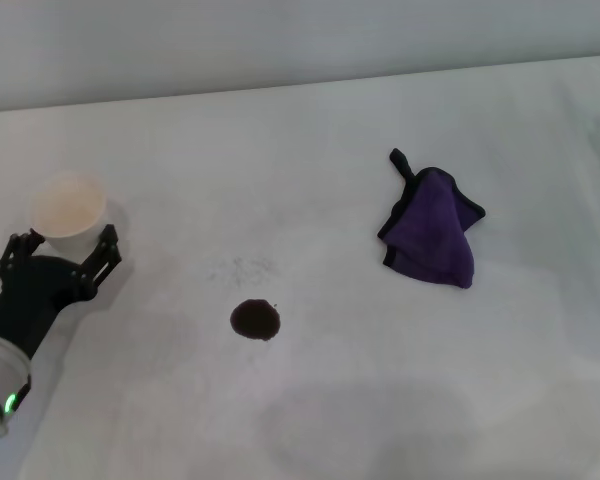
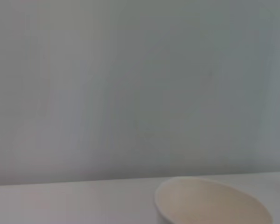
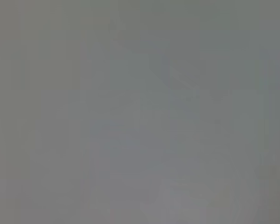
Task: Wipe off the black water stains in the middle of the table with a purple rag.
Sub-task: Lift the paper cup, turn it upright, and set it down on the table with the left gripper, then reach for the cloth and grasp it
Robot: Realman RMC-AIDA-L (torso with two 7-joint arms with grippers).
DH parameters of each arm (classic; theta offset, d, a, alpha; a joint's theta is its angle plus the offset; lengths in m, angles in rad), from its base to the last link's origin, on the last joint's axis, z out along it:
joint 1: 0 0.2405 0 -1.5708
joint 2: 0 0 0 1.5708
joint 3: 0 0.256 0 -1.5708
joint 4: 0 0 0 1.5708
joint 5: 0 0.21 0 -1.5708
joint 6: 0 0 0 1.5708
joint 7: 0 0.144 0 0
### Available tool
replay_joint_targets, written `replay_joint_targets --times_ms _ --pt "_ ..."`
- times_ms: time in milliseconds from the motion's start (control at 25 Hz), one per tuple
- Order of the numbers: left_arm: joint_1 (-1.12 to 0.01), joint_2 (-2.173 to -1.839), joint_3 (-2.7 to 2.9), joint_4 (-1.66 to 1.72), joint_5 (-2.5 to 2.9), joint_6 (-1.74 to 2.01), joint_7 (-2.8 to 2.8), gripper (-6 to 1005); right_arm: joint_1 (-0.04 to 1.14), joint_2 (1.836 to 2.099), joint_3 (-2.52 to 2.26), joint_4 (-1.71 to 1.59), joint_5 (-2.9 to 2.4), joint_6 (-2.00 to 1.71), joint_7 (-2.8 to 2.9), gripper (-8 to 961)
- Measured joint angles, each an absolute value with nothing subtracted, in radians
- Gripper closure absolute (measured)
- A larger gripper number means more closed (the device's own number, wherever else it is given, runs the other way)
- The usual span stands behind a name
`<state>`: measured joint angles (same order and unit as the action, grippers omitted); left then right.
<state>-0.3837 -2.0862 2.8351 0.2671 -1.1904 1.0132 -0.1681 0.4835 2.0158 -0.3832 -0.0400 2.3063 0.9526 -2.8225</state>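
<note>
The black water stain (image 1: 254,319), a small round dark blot, lies on the white table (image 1: 310,420) near the middle. The purple rag (image 1: 435,232) with black edging lies crumpled to the right of it, its black tail pointing to the far side. My left gripper (image 1: 60,250) is at the far left, its black fingers spread on either side of the base of a white paper cup (image 1: 68,205), with a small gap to the cup. It is well to the left of the stain. My right gripper is out of view.
A faint grey speckled smudge (image 1: 242,268) lies just beyond the stain. The cup rim also shows in the left wrist view (image 2: 210,200). The table's far edge (image 1: 300,88) meets a grey wall. The right wrist view shows only blank grey.
</note>
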Motion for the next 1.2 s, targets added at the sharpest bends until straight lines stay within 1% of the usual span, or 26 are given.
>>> replay_joint_targets --times_ms 360,640,840,1000,1080,1200 --pt "-0.296 -2.089 2.838 0.27 -1.19 1.119 -0.169 116 0.457 2.016 -0.376 -0.037 2.312 1.022 -2.821 85" --pt "-0.251 -2.084 2.841 0.292 -1.183 1.165 -0.253 117 0.448 2.015 -0.384 -0.039 2.308 1.032 -2.773 84" --pt "-0.179 -2.086 2.831 0.301 -1.197 1.314 -0.357 117 0.423 1.997 -0.572 -0.135 2.251 1.018 -2.446 85" --pt "-0.153 -2.083 2.83 0.294 -1.24 1.352 -0.374 117 0.376 1.985 -0.797 -0.386 2.087 0.921 -2.085 85" --pt "-0.148 -2.083 2.83 0.29 -1.266 1.359 -0.383 118 0.368 1.974 -0.878 -0.497 1.962 0.886 -1.94 85" --pt "-0.149 -2.082 2.83 0.286 -1.343 1.367 -0.403 118 0.38 1.947 -1.0 -0.675 1.674 0.863 -1.679 85"
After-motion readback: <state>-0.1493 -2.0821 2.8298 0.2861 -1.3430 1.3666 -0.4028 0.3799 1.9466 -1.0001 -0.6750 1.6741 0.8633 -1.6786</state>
